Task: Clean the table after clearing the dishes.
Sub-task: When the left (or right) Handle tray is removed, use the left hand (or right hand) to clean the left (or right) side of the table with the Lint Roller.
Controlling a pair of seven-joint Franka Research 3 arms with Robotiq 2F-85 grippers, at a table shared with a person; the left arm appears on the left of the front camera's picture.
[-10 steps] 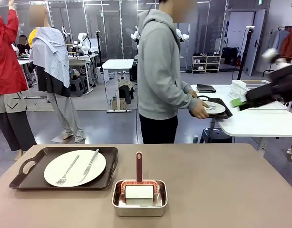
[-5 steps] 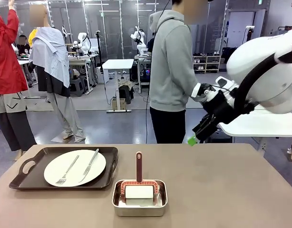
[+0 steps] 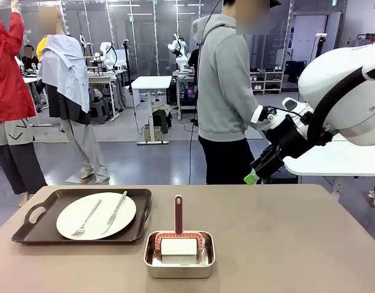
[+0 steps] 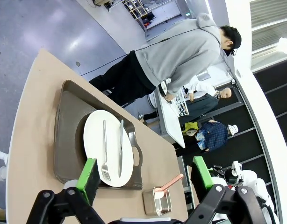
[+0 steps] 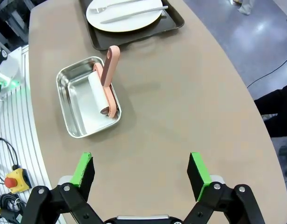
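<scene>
Right wrist view: my right claw (image 5: 139, 170) has its two green pads spread fully wide, with nothing between them. It hangs above a bare part of the surface (image 5: 181, 93). Further on lies the steel pan (image 5: 75, 116) with the red-handled roller (image 5: 97, 93) inside, its handle rising over the pan's rim.

In the left wrist view my left claw (image 4: 146, 172) is also wide open and holds nothing; it is high over the surface.

In the front view one dark tray (image 3: 143, 207) sits on the left part of the surface. It carries a white plate (image 3: 68, 218) with a fork (image 3: 88, 218) and a knife (image 3: 115, 212) side by side. The pan is near the front edge, close to the tray's right corner but apart from it. A person (image 3: 227, 91) in a grey hoodie stands at the far side, turned to a white surface (image 3: 334, 162) on the right.
</scene>
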